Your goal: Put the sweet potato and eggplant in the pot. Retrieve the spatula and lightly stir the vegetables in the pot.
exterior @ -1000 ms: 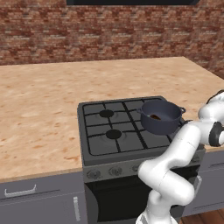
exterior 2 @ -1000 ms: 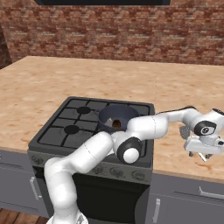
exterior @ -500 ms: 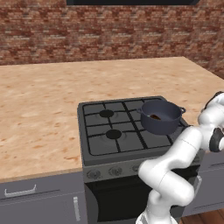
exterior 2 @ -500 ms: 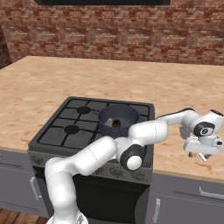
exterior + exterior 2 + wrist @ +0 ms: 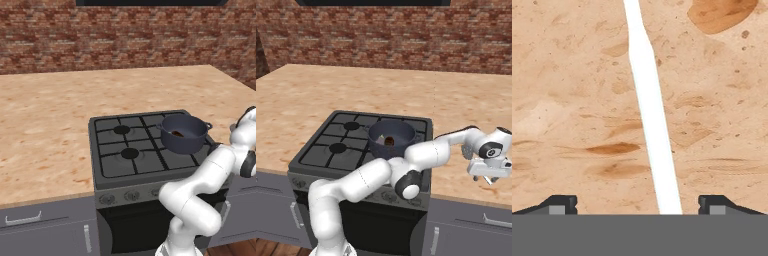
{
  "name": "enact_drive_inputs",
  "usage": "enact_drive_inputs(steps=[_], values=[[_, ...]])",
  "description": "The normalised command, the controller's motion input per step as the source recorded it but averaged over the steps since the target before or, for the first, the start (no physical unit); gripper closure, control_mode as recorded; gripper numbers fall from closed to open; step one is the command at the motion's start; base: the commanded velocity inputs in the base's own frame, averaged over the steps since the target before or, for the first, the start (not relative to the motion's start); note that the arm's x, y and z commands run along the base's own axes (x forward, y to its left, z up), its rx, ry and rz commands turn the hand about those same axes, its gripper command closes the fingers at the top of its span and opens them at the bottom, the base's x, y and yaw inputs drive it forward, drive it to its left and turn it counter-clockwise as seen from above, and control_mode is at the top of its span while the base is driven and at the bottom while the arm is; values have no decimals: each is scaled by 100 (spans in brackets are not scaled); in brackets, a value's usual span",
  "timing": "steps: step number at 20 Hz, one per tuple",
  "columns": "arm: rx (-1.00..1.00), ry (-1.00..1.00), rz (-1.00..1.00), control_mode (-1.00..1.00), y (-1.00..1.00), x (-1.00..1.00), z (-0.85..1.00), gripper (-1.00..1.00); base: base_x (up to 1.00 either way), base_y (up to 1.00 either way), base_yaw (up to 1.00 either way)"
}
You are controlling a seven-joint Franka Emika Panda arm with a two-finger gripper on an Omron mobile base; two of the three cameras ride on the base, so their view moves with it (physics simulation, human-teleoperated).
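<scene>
Even, bright light is seen throughout; shadows are faint, no glare is noted, and edges are rendered slightly soft.

A: Surface?
B: Speckled tan stone counter (image 5: 50, 125), brick wall behind, black four-burner stove (image 5: 135, 150) set into it.
A: What's on it?
B: Dark pot (image 5: 183, 132) on the stove's right front burner. A white spatula handle (image 5: 652, 115) lies flat on the counter.

Matt dark metal pot (image 5: 184, 133) on black stove (image 5: 130, 150); beside it, mottled stone-like counter (image 5: 45, 125) under a smooth white spatula (image 5: 652, 110).
</scene>
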Motion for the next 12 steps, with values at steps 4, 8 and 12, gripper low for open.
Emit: enact_drive_inputs(steps=[4, 8, 12], values=[[0, 0, 0, -100, -9, 6, 0, -100, 0, 0, 0], [0, 0, 0, -100, -6, 7, -1, -100, 0, 0, 0], [0, 0, 0, -100, -1, 3, -5, -100, 0, 0, 0]])
